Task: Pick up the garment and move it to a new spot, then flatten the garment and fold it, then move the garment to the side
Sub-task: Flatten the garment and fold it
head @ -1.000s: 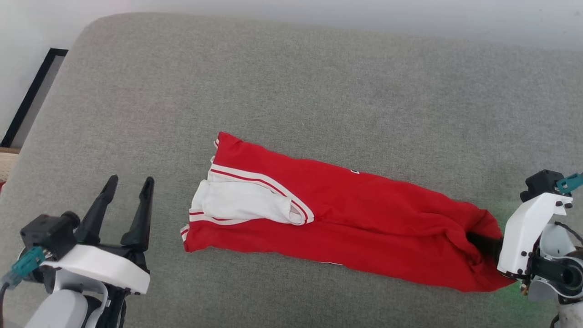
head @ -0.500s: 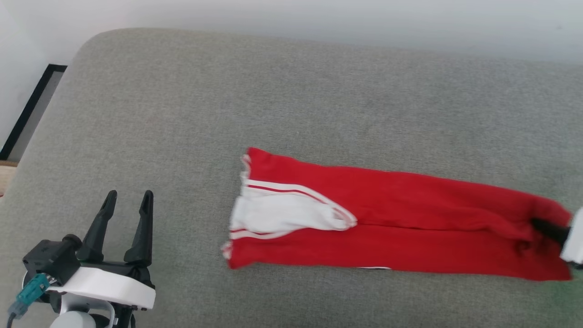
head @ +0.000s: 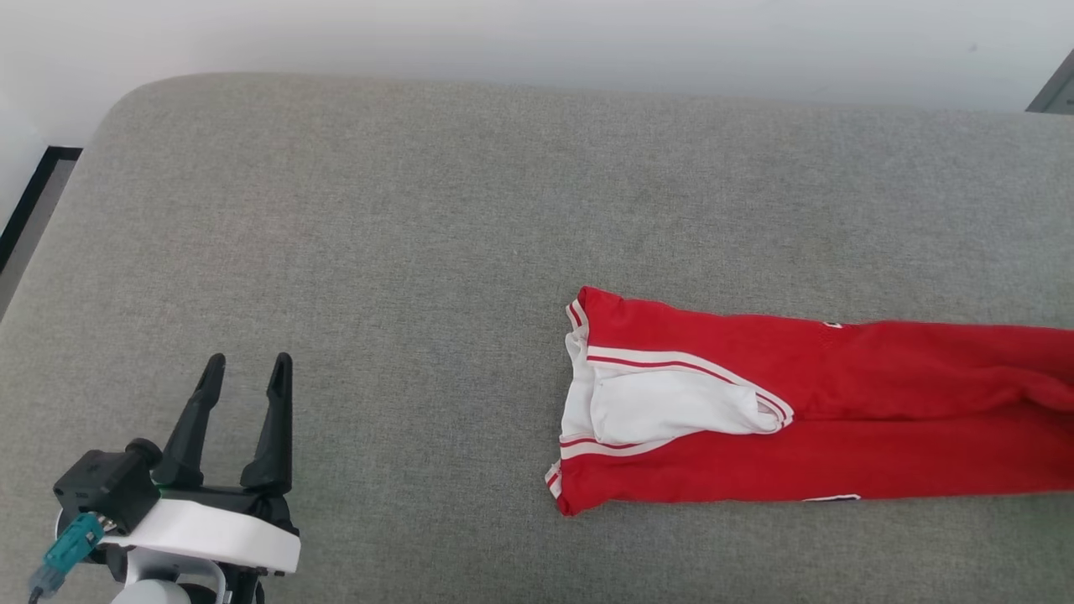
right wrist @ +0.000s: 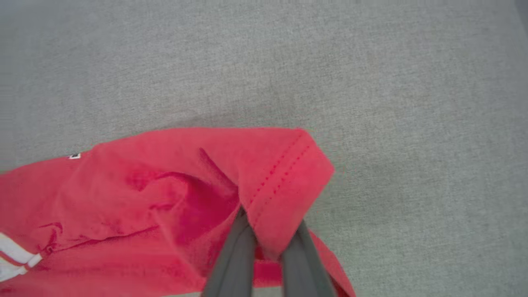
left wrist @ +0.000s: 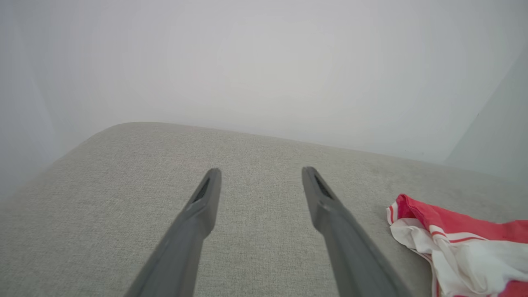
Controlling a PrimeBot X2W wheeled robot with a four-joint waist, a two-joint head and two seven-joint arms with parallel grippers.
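Right claw (right wrist: 270,231) pinches the one garment (head: 839,453); left claw (head: 249,362) gapes.

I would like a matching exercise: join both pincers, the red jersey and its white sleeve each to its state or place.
Things:
1 left pincer with dark fingers
2 right pincer
3 red jersey-style garment
4 white sleeve with striped trim

States:
A shut on the garment's hem
B folded long on the grey fabric cushion
C open, over bare cushion
D lying on red cloth

Pairs: 1-C; 2-A; 3-B; 4-D
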